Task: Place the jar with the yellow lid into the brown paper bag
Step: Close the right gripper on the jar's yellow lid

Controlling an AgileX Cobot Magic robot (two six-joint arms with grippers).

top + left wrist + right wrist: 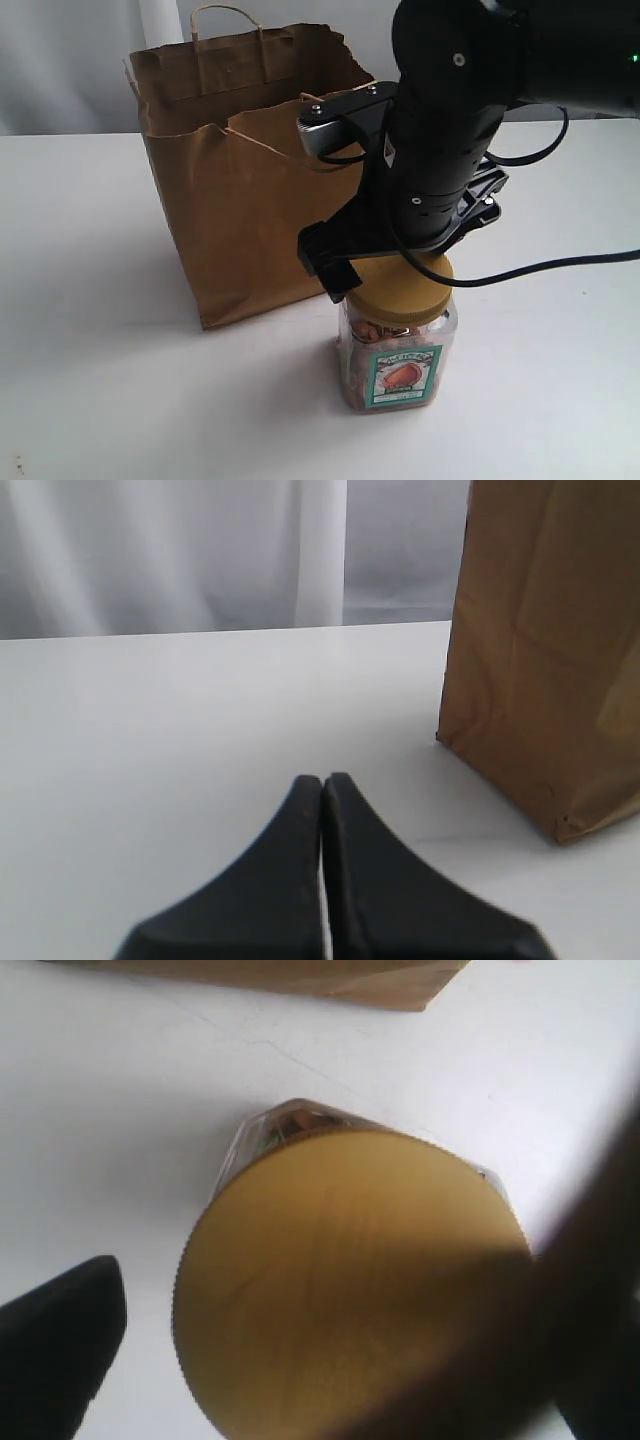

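Observation:
The yellow-lidded jar (398, 345) stands upright on the white table, just in front of the brown paper bag (240, 200) and to its right. My right gripper (405, 262) hangs over the jar's lid (340, 1280), open, one finger on each side of it. One dark finger (60, 1345) stands off from the lid's rim with table showing between; the other finger (600, 1290) is mostly hidden behind a blurred black cable. The bag stands upright with its torn top open. My left gripper (322, 780) is shut and empty, low over the table, with the bag's side (550, 650) beside it.
A white curtain (200, 550) hangs behind the table (90, 330). Black cables (540, 265) loop from the right arm above the jar. One of the bag's cord handles (230, 40) sticks up at its far rim.

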